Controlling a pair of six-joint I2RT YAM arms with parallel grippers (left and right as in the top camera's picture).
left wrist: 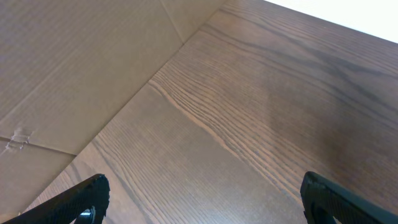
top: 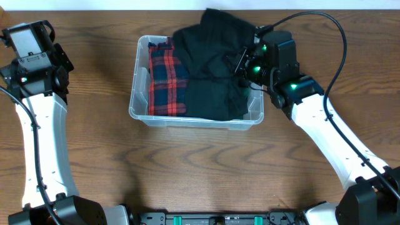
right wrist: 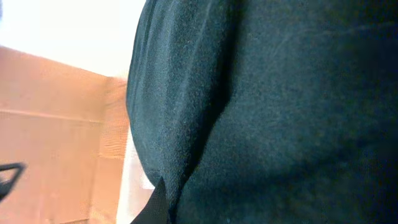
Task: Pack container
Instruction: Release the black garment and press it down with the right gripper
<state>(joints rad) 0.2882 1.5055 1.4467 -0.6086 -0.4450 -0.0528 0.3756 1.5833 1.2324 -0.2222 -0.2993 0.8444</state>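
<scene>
Hovering my left gripper (left wrist: 202, 205) over table (left wrist: 249, 112), fingers (left wrist: 87, 199) spread wide, holding nothing. Pressing my right gripper (top: 242, 62) into black garment (top: 209, 75) heaped in container (top: 195, 122) mid-table, beside plaid cloth (top: 167, 78); clenched on the garment.

The left tool (left wrist: 205, 199) hangs with black fingers (left wrist: 87, 198) spread wide; the right tool (top: 242, 62) points inward, its grip closed on black cloth.

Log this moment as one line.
clear plastic rectangular container: holds red plaid garment, black garment overhanging far rim | right gripper: at black garment, grip closed on it | left gripper: open over wooden table
</scene>
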